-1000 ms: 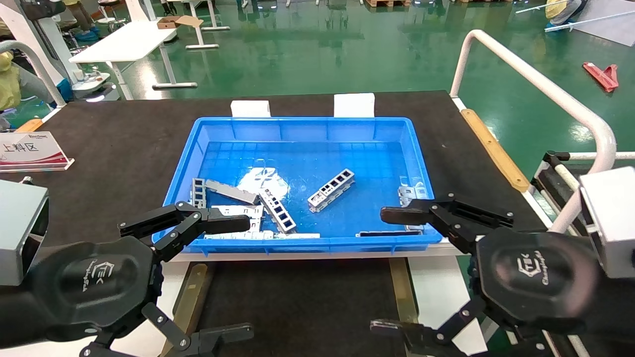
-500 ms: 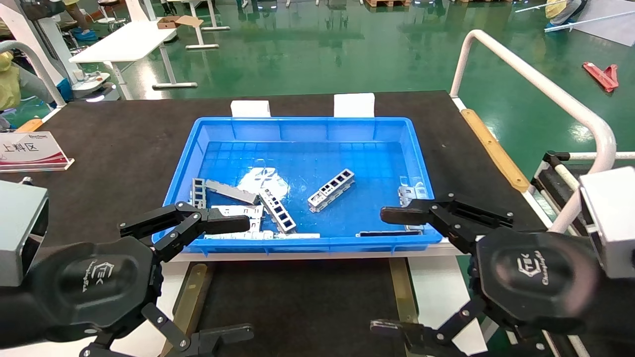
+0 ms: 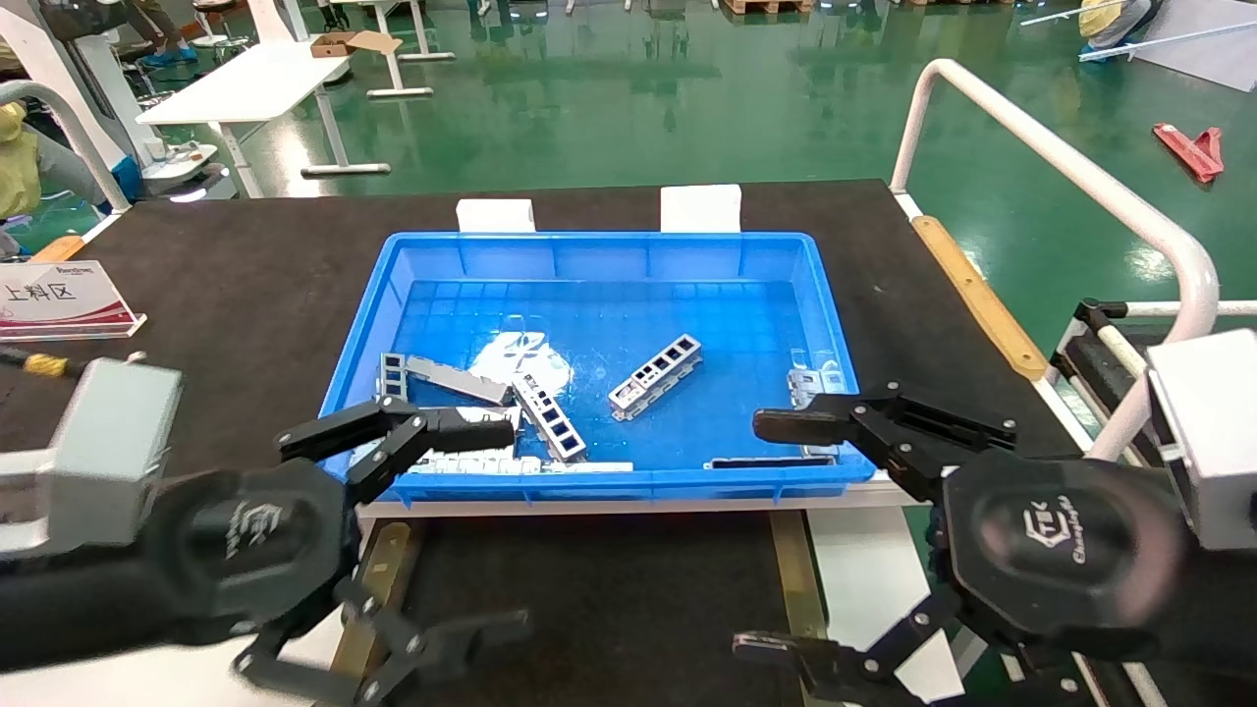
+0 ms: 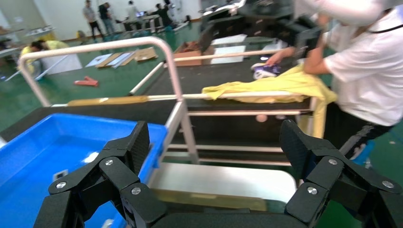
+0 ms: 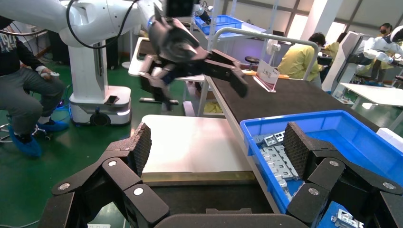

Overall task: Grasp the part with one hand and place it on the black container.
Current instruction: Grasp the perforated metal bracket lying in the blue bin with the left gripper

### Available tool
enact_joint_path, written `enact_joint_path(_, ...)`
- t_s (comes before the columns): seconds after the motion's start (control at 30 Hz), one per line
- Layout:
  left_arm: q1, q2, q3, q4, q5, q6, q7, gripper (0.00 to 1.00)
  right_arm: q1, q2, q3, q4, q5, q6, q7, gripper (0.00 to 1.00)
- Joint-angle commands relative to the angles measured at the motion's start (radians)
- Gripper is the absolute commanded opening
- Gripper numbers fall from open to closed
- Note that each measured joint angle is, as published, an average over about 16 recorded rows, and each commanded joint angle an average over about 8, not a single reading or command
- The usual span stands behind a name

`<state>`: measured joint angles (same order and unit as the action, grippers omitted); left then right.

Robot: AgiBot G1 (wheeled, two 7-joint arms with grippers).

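A slim silver ladder-like part [image 3: 655, 376] lies alone in the middle of the blue crate [image 3: 609, 483]. A second one [image 3: 550, 417] lies among flat notched plates [image 3: 462, 417] at the crate's front left. The black container [image 3: 589, 599] lies in front of the crate, edged by tan-brass strips [image 3: 378, 579]. It also shows in the right wrist view [image 5: 204, 197]. My left gripper [image 3: 491, 530] is open and empty over the container's left edge, its upper finger over the crate's front left corner. My right gripper [image 3: 766, 535] is open and empty over the container's right edge.
Two white blocks [image 3: 496, 214] stand behind the crate. A sign [image 3: 59, 295] stands at the far left. A white rail [image 3: 1061, 167] runs along the table's right side. The right wrist view shows the left gripper [image 5: 190, 52] farther off and plates [image 5: 278, 161] in the crate.
My left gripper has moved right and slightly forward, toward the crate's front left corner. The right arm and the parts have not moved.
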<state>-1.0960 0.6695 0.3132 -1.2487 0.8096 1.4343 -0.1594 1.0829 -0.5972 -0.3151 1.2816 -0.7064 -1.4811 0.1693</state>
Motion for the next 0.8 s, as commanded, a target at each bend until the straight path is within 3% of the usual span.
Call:
enact_joint_path(0.03, -0.007, 0.009, 0.006, 0.007, 0.019, -0.013, 0.005, 1.00, 0.000, 0.000, 0.000, 0.000, 0.000, 0.000, 0.000, 1.00)
enact_joint_path(0.43, -0.087, 0.153, 0.068, 0.123, 0.155, -0.127, 0.042, 1.00, 0.000, 0.000, -0.001, 0.000, 0.000, 0.000, 0.000, 1.00)
enact_joint_path(0.8, -0.180, 0.305, 0.120, 0.328, 0.262, -0.207, 0.128, 1.00, 0.000, 0.000, -0.001, 0.000, 0.001, 0.000, 0.000, 1.00)
